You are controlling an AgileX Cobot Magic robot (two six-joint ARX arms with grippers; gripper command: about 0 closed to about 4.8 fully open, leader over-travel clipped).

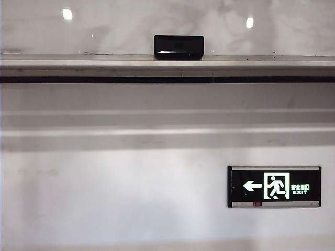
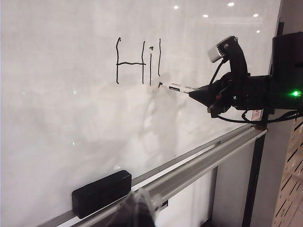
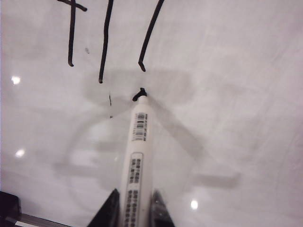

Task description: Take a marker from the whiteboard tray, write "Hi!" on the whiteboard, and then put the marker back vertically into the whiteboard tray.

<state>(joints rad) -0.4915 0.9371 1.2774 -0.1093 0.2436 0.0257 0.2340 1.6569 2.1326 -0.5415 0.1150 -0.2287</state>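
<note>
Marker [image 3: 137, 156] clamped in right end effector [image 3: 135, 208], tip touching whiteboard [image 2: 57, 118]; your tray [image 2: 199, 165] lies below; left end effector's shut, empty.

Running long and grey-silver beneath the whiteboard [image 2: 71, 118], the whiteboard tray [image 1: 261, 63], well below the marker [image 2: 177, 88] tip. Sitting directly on the ledge, the black eraser block [image 1: 178, 47], leaning back against the board's lower edge, down and far to the side of the pen's tip. Showing a dark strip [image 1: 104, 79] under the tray's front lip.
</note>
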